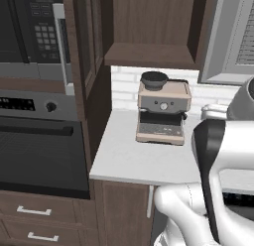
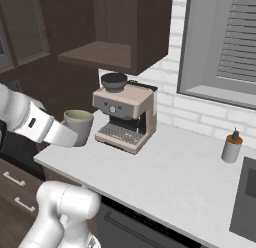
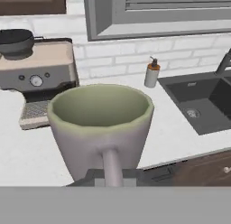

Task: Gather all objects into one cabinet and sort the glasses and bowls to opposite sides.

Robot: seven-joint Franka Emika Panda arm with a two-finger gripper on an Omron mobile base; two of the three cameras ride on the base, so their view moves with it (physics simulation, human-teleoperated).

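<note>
Left base view: the black bean hopper sits on top of the espresso machine (image 1: 162, 113), below the open wood cabinet (image 1: 151, 29).

Right base view: the arm carries a grey-white mug (image 2: 78, 125) above the white tabletop (image 2: 165, 172), just left of the machine.

Hand view: jaws (image 3: 110, 173) are clamped on the mug's handle, mug upright, greenish inside. Soap bottle (image 3: 152, 73) sits by the sink (image 3: 203, 101).
</note>
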